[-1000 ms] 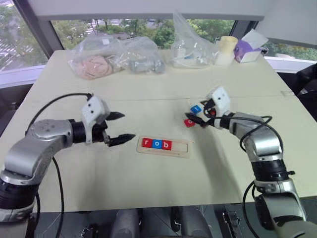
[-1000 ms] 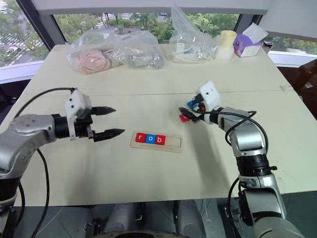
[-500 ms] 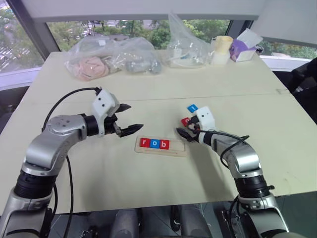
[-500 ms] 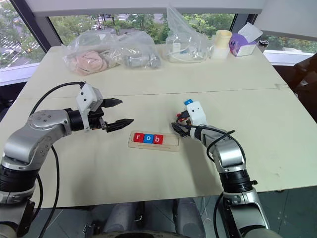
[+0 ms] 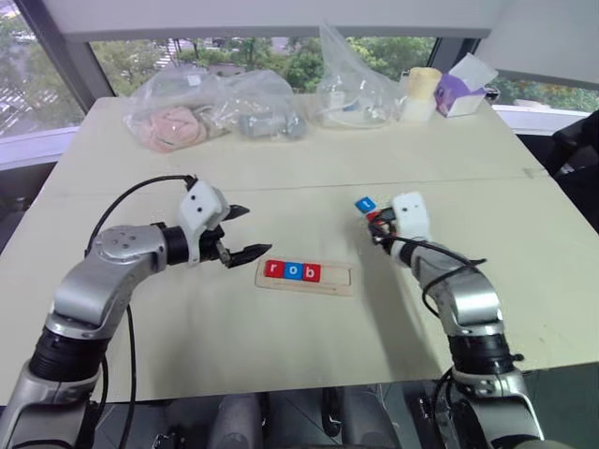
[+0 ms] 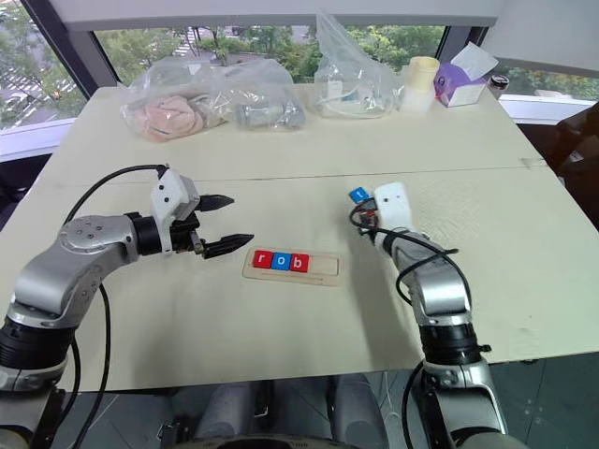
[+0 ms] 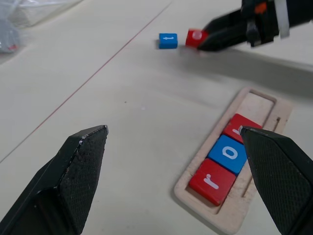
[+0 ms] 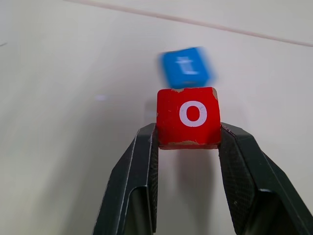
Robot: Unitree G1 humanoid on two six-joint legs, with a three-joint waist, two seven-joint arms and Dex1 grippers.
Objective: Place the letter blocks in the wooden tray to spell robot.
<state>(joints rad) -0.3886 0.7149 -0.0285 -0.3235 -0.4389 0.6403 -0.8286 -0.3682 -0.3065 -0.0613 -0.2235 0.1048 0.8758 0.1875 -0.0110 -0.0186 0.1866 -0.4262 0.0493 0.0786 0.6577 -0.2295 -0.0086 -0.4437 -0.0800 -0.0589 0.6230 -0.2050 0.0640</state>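
Left gripper (image 5: 241,232) hangs over the counter (image 5: 281,346) just left of the long pale wooden tray (image 5: 306,278), its two black fingers spread wide with nothing between them. That tray lies near the middle of the counter, a little towards the near edge. Its channel holds three flat square letter tiles side by side from its left end: a red "r" tile (image 7: 211,180), a blue "o" tile (image 7: 230,153) and a red "b" tile (image 5: 312,272). The two slots at the tray's right end are bare wood.

Right of the tray and somewhat further from the near edge, the right gripper (image 8: 188,142) has closed its fingers on the two sides of a red square tile with a white "o" (image 8: 189,117). Whether that tile rests on the counter or is raised I cannot tell. Just beyond it lies a blue square tile with a white "t" (image 8: 185,66), free on the counter.

By my reading, "rob" is done; the held "o" must go into the fourth slot, then the "t" into the fifth.

Along the far edge sit clear plastic bags (image 5: 215,108), a cream cup (image 5: 420,94) and a purple box (image 5: 463,94).
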